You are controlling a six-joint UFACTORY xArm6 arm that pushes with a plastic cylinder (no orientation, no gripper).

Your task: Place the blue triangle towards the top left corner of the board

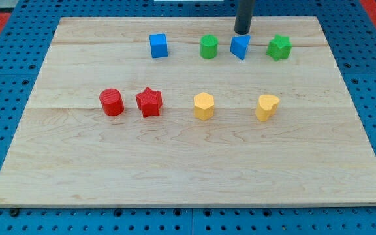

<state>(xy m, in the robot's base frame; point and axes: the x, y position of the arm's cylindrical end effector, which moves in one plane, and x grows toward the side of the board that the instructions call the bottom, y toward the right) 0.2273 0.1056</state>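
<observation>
Starting at the view's left of the counter (77,156), a red cylinder (111,102) and a red star (149,102) sit close together in the nearer row, well clear of any likely pushing path. Up at their one o'clock is a blue cube (158,46), opening the far row; it lies on the line toward the top left corner, so a straight shove could collide with it. Next come a green cylinder (209,47), then the blue triangle (240,47), still at the view's top, right of centre, far from its goal. My tip (242,32) stands just at its twelve o'clock, seemingly touching or nearly so. There are no jaws here, only the rod, holding nothing. A green star (279,47) follows, with two yellow blocks (203,106) (267,107) below.
</observation>
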